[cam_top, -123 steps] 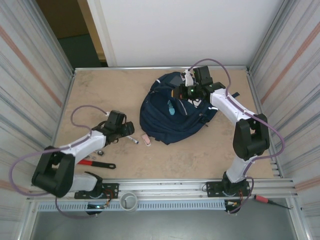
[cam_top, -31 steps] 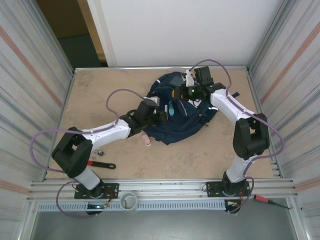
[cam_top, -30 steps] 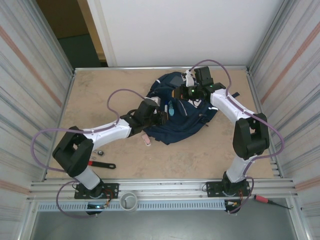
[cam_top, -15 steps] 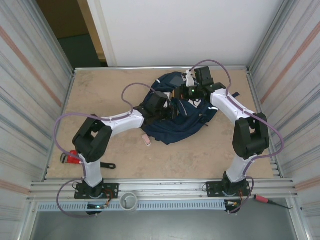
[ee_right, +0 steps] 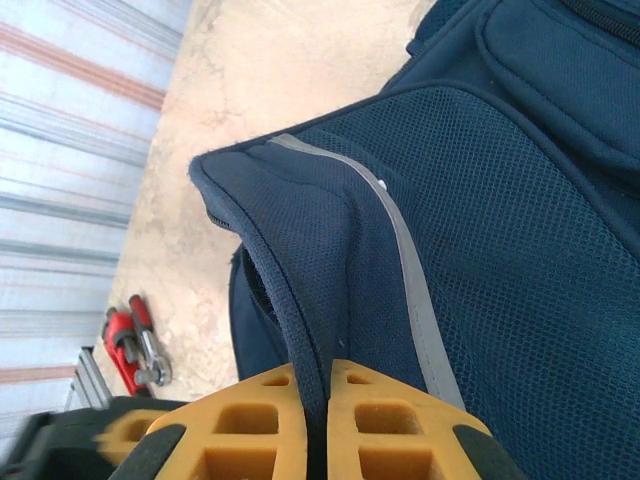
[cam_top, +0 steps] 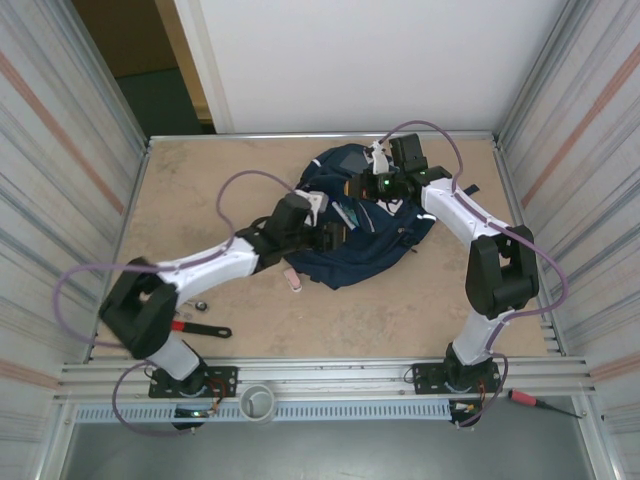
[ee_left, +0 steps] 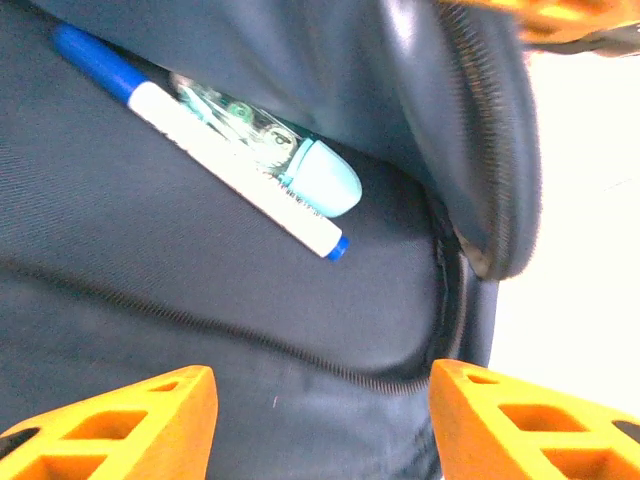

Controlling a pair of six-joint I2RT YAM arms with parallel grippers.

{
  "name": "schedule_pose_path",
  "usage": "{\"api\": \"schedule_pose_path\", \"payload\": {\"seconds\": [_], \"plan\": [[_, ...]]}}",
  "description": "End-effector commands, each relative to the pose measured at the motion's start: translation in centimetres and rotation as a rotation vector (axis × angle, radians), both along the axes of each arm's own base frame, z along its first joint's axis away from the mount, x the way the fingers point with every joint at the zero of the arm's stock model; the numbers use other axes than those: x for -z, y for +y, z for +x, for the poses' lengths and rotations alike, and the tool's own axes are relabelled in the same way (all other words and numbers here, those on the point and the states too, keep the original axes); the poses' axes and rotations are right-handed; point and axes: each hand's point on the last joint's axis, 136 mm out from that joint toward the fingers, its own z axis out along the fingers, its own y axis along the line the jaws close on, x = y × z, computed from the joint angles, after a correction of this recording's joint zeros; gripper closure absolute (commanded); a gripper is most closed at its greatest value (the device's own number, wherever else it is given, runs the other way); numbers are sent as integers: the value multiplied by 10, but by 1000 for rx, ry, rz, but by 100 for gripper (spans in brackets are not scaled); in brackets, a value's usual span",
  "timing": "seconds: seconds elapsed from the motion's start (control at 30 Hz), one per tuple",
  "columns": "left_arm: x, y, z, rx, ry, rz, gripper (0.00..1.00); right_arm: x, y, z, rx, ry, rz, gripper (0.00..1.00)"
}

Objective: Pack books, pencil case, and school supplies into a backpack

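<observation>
The backpack (cam_top: 350, 235) lies at the back centre of the desk (cam_top: 200, 190), with both arms reaching onto it. The right tool (cam_top: 366, 186) is clamped on a raised fold of the backpack's mesh edge, its fingers (ee_right: 260, 420) pinching the fabric between them. The left tool (cam_top: 335, 232) hovers over a pocket opening with its jaws spread apart (nothing between them). Inside the pocket lie a white marker (ee_left: 215, 150) with a blue cap and, touching it, a teal piece (ee_left: 300, 165). A small pink item (cam_top: 292, 280) sits on the desk just beside the backpack's near edge. A red wrench (cam_top: 180, 325) lies well apart, near the left arm's base.
</observation>
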Motion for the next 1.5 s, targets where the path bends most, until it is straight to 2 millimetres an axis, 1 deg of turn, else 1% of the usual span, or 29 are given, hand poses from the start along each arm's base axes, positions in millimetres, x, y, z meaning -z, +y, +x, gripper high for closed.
{"api": "schedule_pose_path", "payload": {"seconds": [0.0, 0.1, 0.17, 0.2, 0.27, 0.37, 0.6, 0.73, 0.87, 1.0, 1.1, 1.3, 1.37, 1.43, 1.47], "plan": [[11, 47, -20, -70, -30, 149, 38, -5, -3, 6, 8, -29, 16, 99], [37, 91, -37, -177, 15, 279, 32, -4, -2, 7, 7, -28, 19, 99], [52, 110, -47, -219, 53, 331, 28, -3, -1, 7, 7, -29, 21, 99], [60, 115, -51, -227, 73, 344, 26, -3, -1, 8, 8, -30, 21, 99], [73, 116, -58, -221, 112, 357, 22, -1, -1, 9, 7, -28, 20, 99], [86, 112, -61, -207, 157, 383, 19, 4, 0, 9, 5, -15, 22, 99], [106, 89, -56, -155, 208, 376, 17, 6, 1, 7, 2, -11, 24, 99], [114, 90, -51, -172, 215, 402, 18, 5, 1, 7, 1, -11, 27, 99], [118, 97, -52, -199, 211, 414, 25, 6, 1, 7, -2, -9, 28, 99], [123, 105, -53, -220, 227, 411, 40, 8, 2, 7, -4, -6, 30, 99], [123, 105, -54, -222, 230, 396, 49, 10, 2, 7, -3, 0, 30, 99], [127, 106, -55, -225, 241, 401, 64, 7, 3, 7, -3, -7, 31, 99], [125, 107, -55, -230, 239, 401, 69, 8, 2, 7, -2, -4, 29, 99], [117, 110, -53, -249, 218, 387, 74, 6, 2, 7, -1, -6, 29, 99], [110, 111, -52, -261, 201, 371, 76, 7, 2, 6, -2, -4, 29, 99]]}}
